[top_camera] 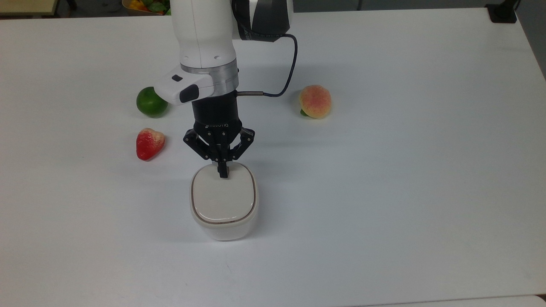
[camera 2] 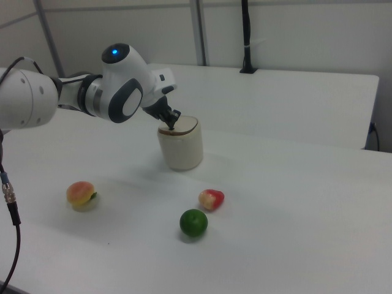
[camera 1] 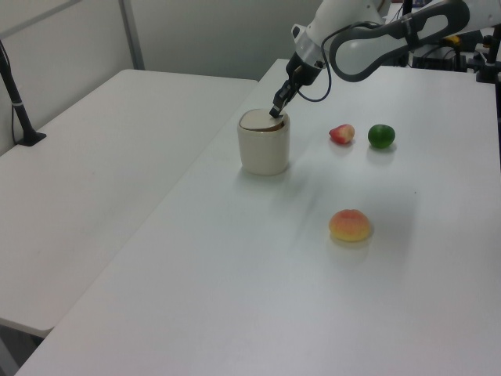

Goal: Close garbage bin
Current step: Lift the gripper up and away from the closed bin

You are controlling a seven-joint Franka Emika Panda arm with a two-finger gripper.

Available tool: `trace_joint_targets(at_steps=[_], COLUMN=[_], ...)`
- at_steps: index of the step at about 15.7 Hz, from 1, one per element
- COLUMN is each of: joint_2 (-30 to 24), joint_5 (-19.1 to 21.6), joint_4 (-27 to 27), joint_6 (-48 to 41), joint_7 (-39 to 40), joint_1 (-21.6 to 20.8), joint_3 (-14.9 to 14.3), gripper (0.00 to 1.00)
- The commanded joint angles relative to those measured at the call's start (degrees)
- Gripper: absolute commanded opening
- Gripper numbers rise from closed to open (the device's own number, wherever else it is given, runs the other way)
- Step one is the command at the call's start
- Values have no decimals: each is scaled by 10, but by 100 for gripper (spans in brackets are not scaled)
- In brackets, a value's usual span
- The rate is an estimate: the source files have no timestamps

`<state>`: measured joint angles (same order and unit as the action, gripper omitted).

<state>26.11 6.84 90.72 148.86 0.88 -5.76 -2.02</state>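
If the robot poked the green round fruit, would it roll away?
Probably yes. The green fruit looks round and smooth, and it sits on a flat white table with nothing touching it, so a poke would likely send it rolling. It may not go straight, though. The strawberry lying nearby looks lumpier and would likely stay put better.

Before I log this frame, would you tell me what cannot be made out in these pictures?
- Whether the garbage bin's lid is fully latched: in the top view the gripper covers its far edge; in the right view it looks slightly raised.
- The lid's button: hidden beneath the gripper's shut jaws.
- The bin's contents: covered by the lid.
- Fruit bowl, top view: cut by the upper edge.
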Motion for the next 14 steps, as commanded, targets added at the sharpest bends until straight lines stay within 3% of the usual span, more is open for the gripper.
trace_joint_targets(at_steps=[1,14], joint_2=[-19,-11], joint_5=[-4,-8], joint_4=[30,42], joint_6=[-8,-3], joint_7=[22,23], joint_1=[0,0], joint_3=[-2,-2], gripper=[0,0])
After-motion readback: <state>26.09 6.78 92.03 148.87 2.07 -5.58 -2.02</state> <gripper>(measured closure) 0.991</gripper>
